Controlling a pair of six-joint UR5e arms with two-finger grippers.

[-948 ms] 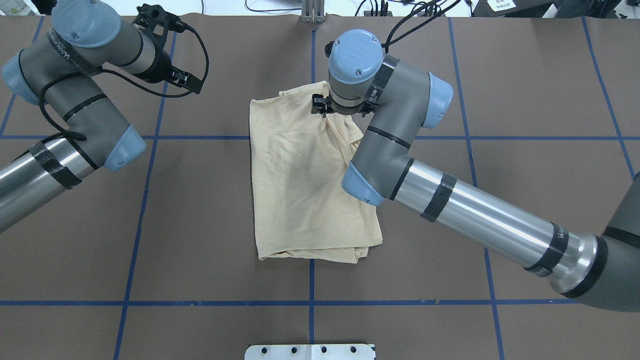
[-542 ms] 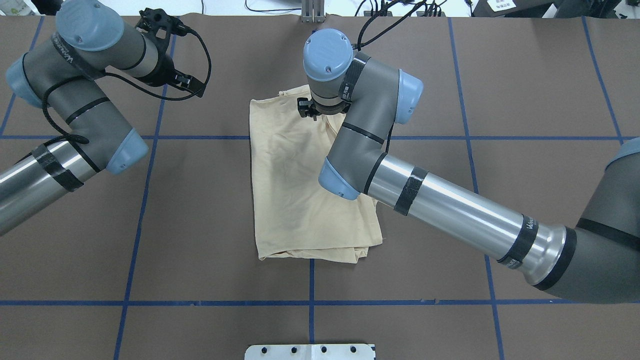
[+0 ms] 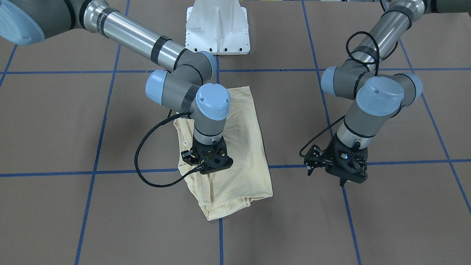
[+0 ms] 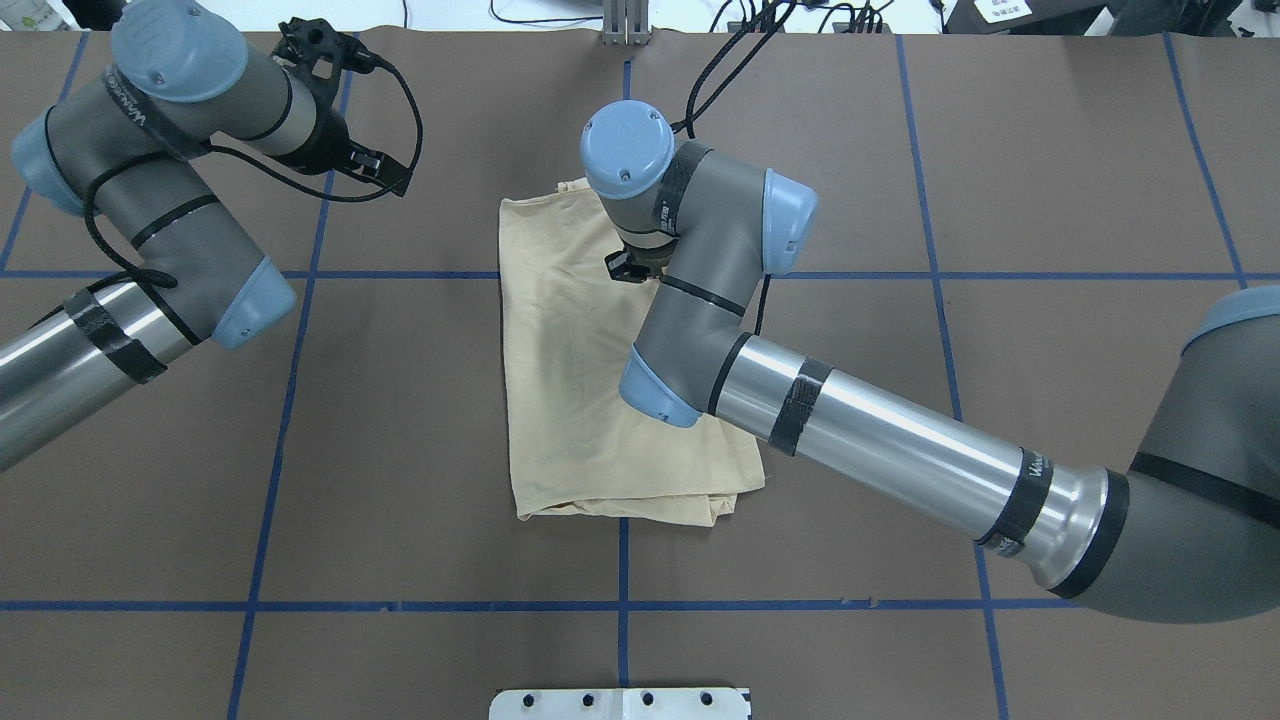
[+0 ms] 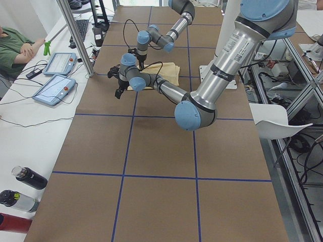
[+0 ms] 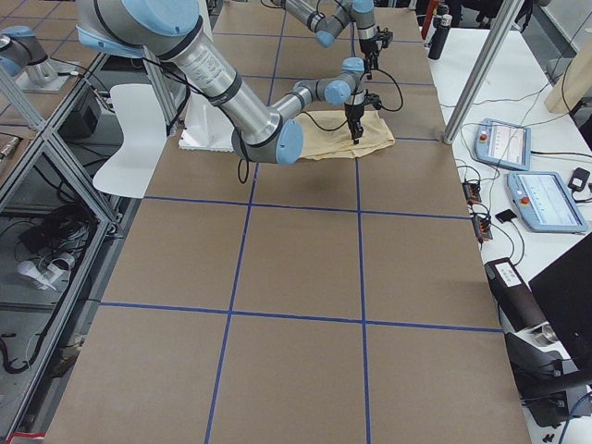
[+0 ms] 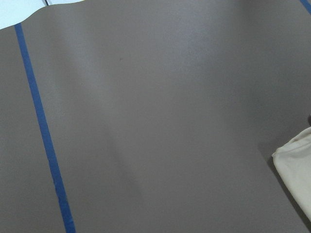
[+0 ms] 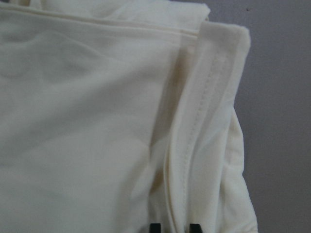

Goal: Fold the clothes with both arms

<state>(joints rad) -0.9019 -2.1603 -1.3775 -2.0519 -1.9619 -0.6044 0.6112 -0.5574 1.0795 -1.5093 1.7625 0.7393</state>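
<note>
right gripper (image 4: 628, 268) moved inward over thin, creased cream T-shirt (image 4: 570, 400), fingers (image 8: 154, 227) closing on stitched hem, left gripper (image 3: 326, 176) released

Brown paper-covered table (image 4: 400, 450), gridded with blue tape lines (image 4: 400, 605)
A folded pale cream-yellow T-shirt (image 4: 570, 380) lies flat near its middle.

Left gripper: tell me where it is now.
In the overhead view, the left gripper hangs at upper left over the bare table, apart from the T-shirt to its right.
</note>
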